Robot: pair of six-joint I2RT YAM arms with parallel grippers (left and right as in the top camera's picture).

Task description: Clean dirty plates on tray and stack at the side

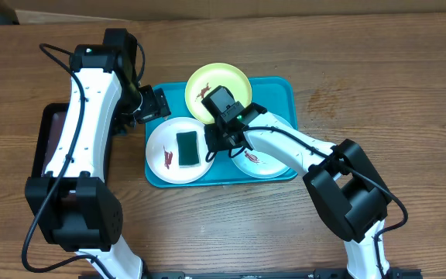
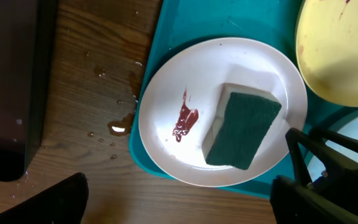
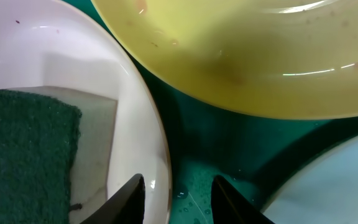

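Nothing stacked; plates (image 1: pixel 224 80) on tray (image 1: pixel 281 94), smeared; sponge (image 2: pixel 244 127) lies on white plate (image 2: pixel 166 99). My left tool (image 1: pixel 157 103), right tool (image 3: pixel 179 199) released.

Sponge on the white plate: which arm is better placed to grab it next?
Likely right: the right tool straddles the white plate rim beside the sponge; the left tool is farther, at the tray corner.

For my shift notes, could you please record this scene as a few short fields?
tray: turquoise, on wooden table, holds three plates
white plate: red smear, green sponge lying on it
yellow-green plate: red smear, overhanging tray's rim
light blue plate: partly under right arm
left gripper: open, empty, by the tray
right gripper: open, empty, above white plate's rim
black tray: under left arm
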